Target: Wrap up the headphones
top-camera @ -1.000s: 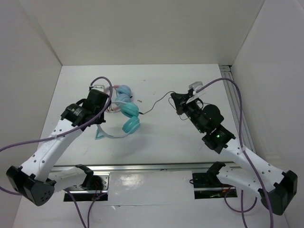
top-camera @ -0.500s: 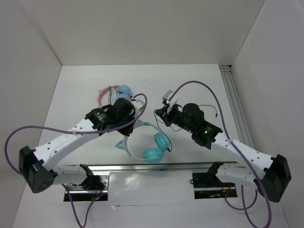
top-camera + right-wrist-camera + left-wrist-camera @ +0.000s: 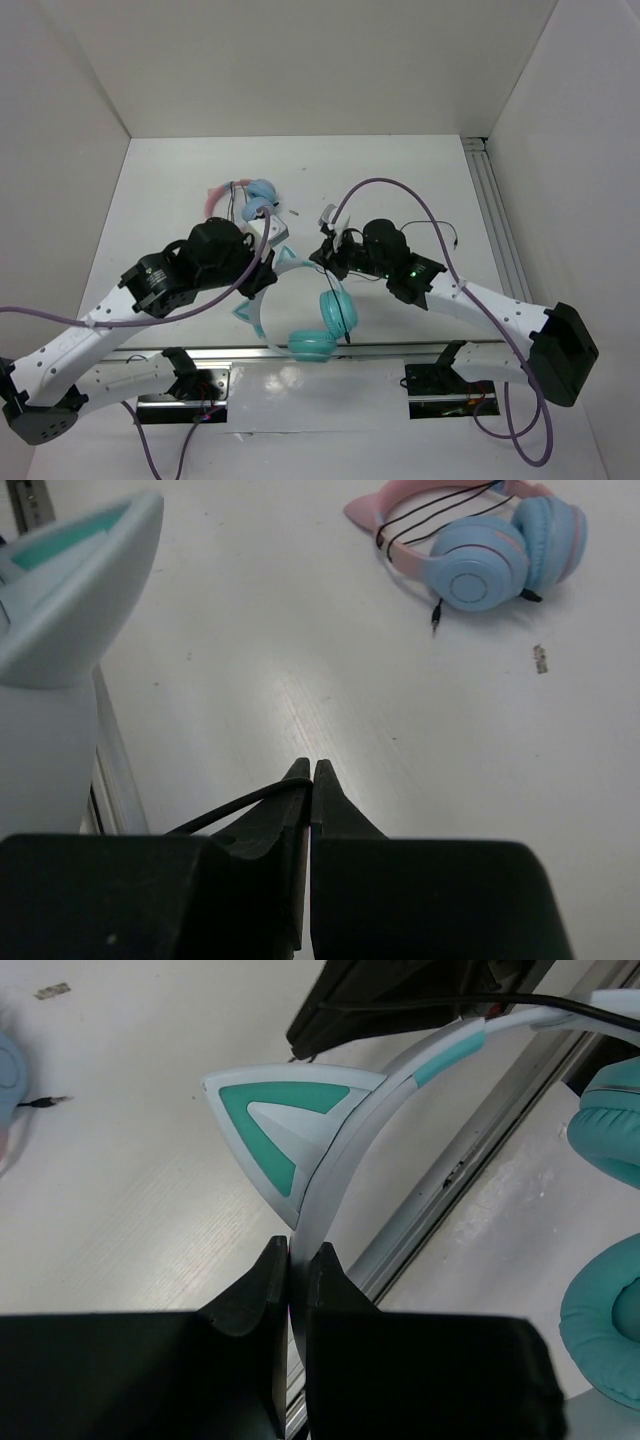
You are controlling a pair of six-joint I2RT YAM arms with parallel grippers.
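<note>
Both arms have swung in toward the near edge, and the headphones (image 3: 335, 308) have come with them, leaving the pink pair (image 3: 248, 195) lying well beyond both hands. The left hand (image 3: 297, 1260) is clamped shut on the white headband (image 3: 345, 1165), just below a cat ear (image 3: 280, 1125). The teal earcups (image 3: 610, 1330) sit off to its right, over the rail (image 3: 470, 1150) at the edge of the surface (image 3: 130, 1160). The right hand (image 3: 311, 778) is pinched closed on the thin black cable (image 3: 235, 808), close beside the left. The set looks light, the band springy yet stiff enough to hold by, the cups soft. The cable is limp and likely to slide through a pinch, so the band seems the better anchor for winding. I see no box or tray anywhere.
</note>
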